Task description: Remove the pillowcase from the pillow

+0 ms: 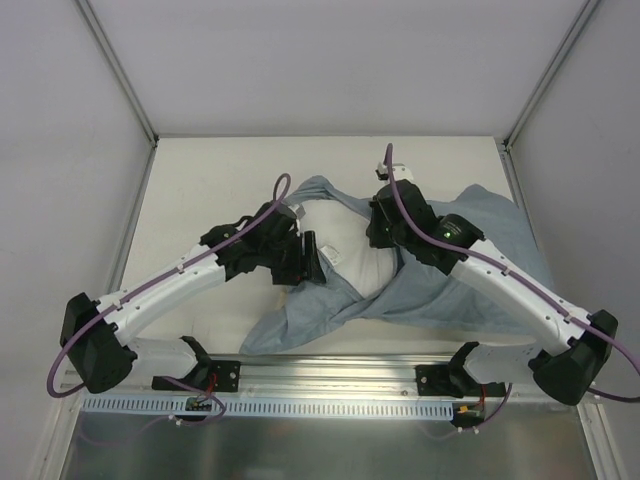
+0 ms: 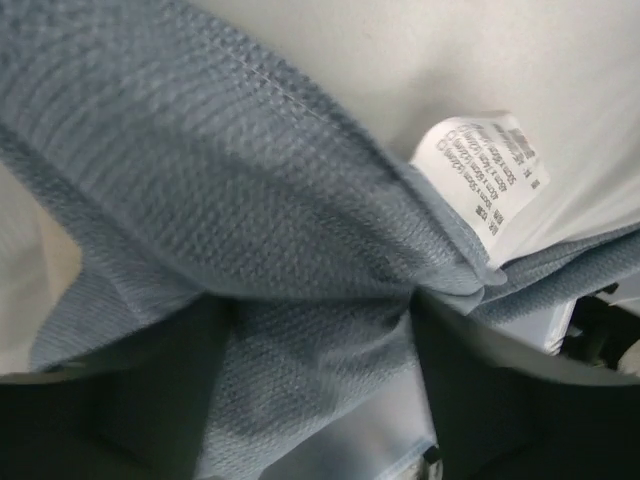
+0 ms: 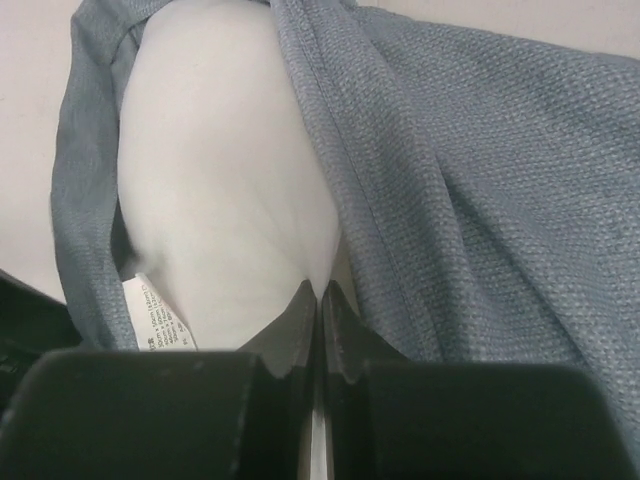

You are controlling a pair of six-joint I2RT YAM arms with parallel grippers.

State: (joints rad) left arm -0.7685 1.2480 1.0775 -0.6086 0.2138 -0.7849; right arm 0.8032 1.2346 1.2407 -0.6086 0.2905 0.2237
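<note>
The pillowcase (image 1: 470, 270) lies plain grey-blue side out, crumpled over the middle and right of the table. The white pillow (image 1: 350, 262) shows through its opening between my two grippers. My left gripper (image 1: 312, 258) is at the pillow's left side. In the left wrist view (image 2: 315, 390) its open jaws are closing on a thick bunch of pillowcase (image 2: 250, 200), beside the pillow (image 2: 400, 60) and its sewn tag (image 2: 490, 175). My right gripper (image 1: 383, 238) (image 3: 320, 290) is shut, pinching the pillow's white fabric (image 3: 220, 180), with the pillowcase hem (image 3: 500, 200) to its right.
The cream table (image 1: 210, 190) is walled at the back and both sides. A metal rail (image 1: 330, 375) runs along the near edge by the arm bases. The pillowcase reaches close to the table's right edge.
</note>
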